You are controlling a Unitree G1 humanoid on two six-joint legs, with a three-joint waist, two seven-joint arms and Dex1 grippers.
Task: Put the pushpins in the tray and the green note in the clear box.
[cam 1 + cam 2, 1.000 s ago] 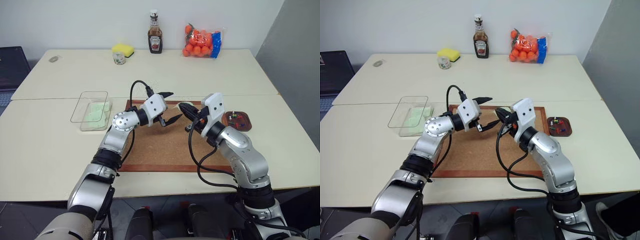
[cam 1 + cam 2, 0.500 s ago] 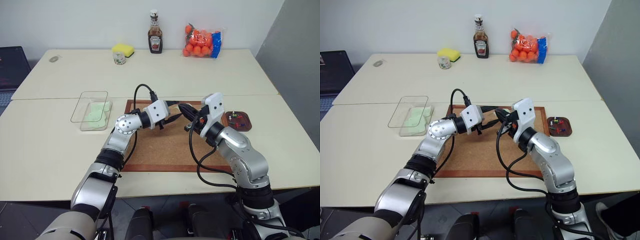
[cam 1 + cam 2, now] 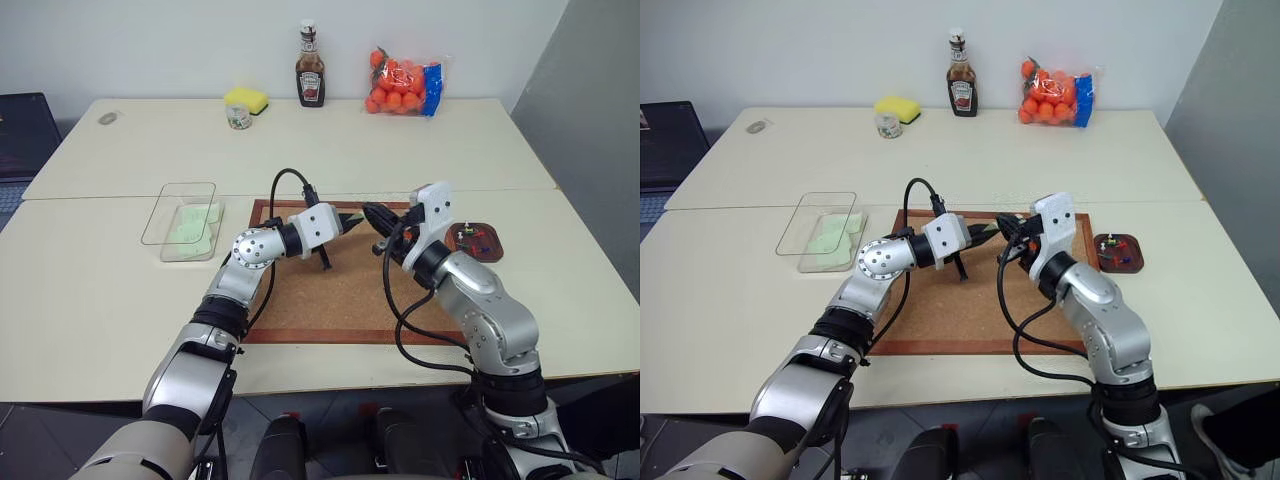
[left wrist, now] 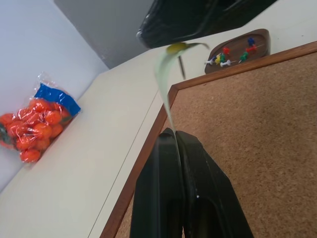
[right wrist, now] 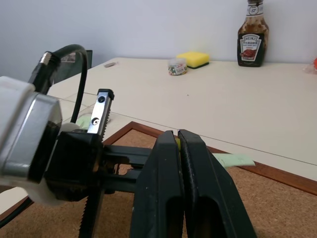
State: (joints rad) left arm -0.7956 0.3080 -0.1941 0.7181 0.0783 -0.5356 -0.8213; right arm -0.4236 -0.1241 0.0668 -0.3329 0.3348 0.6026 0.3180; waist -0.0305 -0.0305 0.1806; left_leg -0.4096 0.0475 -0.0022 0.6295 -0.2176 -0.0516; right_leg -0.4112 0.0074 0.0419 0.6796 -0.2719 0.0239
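1. Far left on the tabletop [image 3: 90, 290] sits the clear box [image 3: 183, 220], a see-through shallow rectangle, and there's already a pale green sheet lying flat in it.
2. Next over is the cork board [image 3: 340, 300] with its wood frame, lying flat.
3. The left end effector [image 3: 345, 220] is above the board's far edge, fingers pinched fully together on one edge of the green note [image 4: 165, 82]. From the left wrist view the note looks like a thin pale green strip seen edge-on, slightly curved, running straight away from those fingertips towards the other arm.
4. So the note hangs in the air over the board, stretched between the two arms, long axis roughly left to right.
5. The right end effector [image 3: 372, 213] is closed tight too, clamped on the far end of the note, where there's something small and yellow at the tips; can't really tell what that bit is. In the right wrist view a corner of green paper pokes out past its fingers.
6. Far right, just off the board's corner, is the tray [image 3: 487, 243], a little reddish-brown dish with the pushpins [image 4: 233, 53] inside: red, blue, green, yellow and white heads.
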